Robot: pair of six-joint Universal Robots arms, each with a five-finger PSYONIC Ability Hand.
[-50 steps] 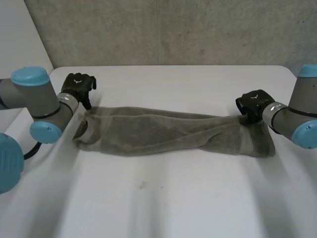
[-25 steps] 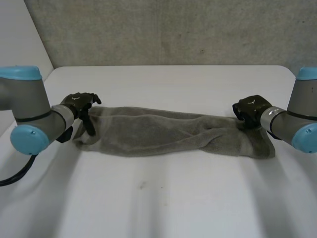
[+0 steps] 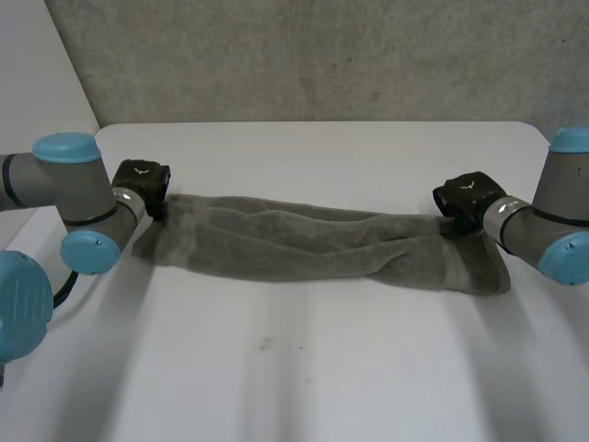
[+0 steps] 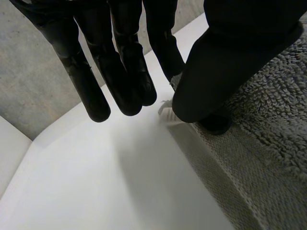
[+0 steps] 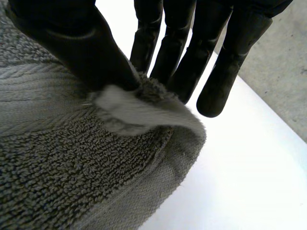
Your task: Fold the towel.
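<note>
Moved: my left hand (image 3: 141,178) went back to the grey towel's (image 3: 294,244) far left corner; fingers straight, thumb on its edge.
Right hand (image 3: 467,196): pinches the far right corner.
Room: bare white table (image 3: 322,368) nearside.

A white table (image 3: 368,157) with rounded far corners spans the lower frame; a grey towel (image 3: 304,244) lies on it, bunched into a long band from centre left to centre right; a small dark speck (image 3: 264,344) marks the lower centre.
</note>
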